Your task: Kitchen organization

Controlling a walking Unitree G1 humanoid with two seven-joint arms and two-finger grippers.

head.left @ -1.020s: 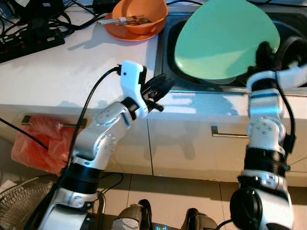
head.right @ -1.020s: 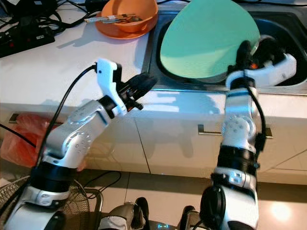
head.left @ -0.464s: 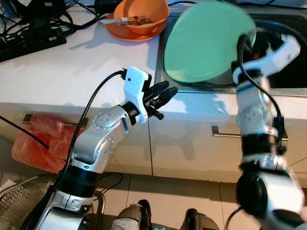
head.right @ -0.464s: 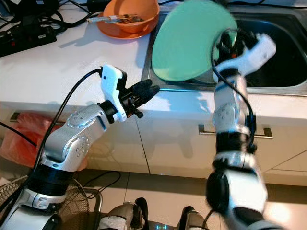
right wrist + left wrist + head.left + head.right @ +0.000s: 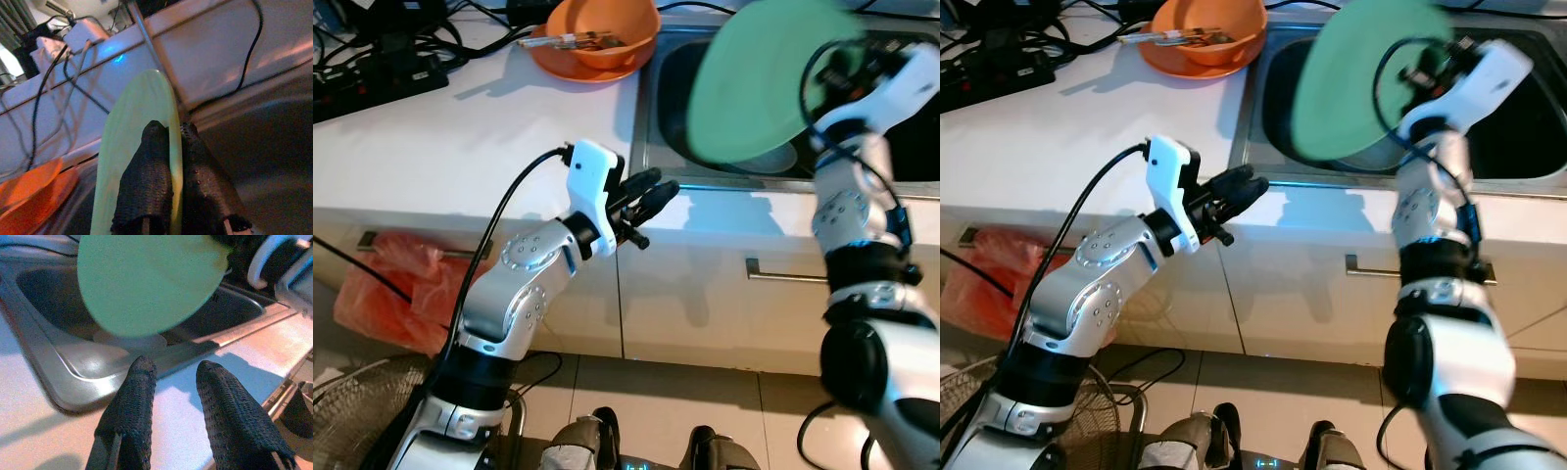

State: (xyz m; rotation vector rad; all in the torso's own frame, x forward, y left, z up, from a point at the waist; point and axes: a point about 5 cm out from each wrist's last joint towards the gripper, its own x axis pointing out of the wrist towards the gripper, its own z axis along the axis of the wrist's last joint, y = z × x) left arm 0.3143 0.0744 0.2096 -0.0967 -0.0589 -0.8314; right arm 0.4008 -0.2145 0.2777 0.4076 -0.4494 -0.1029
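Right gripper [image 5: 168, 161] has its fingers pinched tight on the rim of the green plate [image 5: 754, 88], held tilted over the sink [image 5: 656, 157], so I'd keep that grip firm and clear the sink's front edge, while the left gripper [image 5: 173, 396] hangs slightly open, empty, at the countertop [image 5: 460, 147] front edge.

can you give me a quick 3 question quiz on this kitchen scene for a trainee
1. True or false: the right gripper holds the green plate by its rim.
2. Which lies in the orange bowl? A) utensils B) a sponge C) a cup
3. Fill in: the green plate hangs over the ____.

Key:
1. True; its jaws pinch the rim.
2. A
3. sink. The left gripper hovers open at the counter edge.
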